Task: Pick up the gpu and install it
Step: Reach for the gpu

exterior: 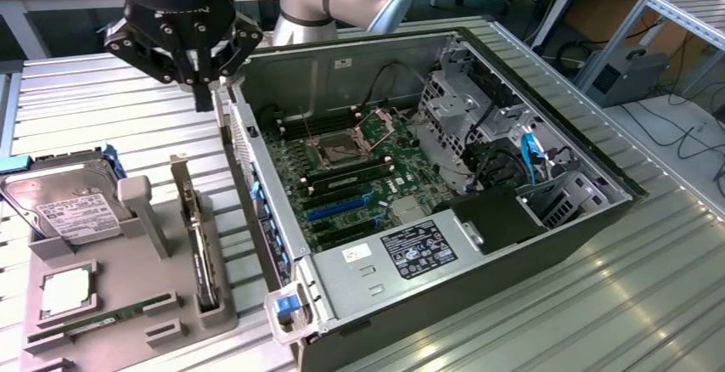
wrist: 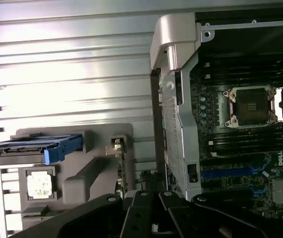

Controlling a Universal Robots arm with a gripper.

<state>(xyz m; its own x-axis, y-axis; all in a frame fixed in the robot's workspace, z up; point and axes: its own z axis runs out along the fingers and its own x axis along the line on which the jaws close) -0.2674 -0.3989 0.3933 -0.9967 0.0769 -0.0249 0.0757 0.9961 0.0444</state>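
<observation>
The gpu stands on edge in a slot of the grey holder at the exterior view's left, its metal bracket end pointing up. My gripper hangs above the table beyond the holder, close to the case's rear corner, shut with nothing in it. In the wrist view the gripper sits over the gap between the holder and the case wall, with the gpu just beside it. The open computer case shows its motherboard with blue slots.
The holder also carries a hard drive with a blue caddy, a CPU and a RAM stick. Drive cages and cables fill the case's far side. The ribbed metal table lies around it all.
</observation>
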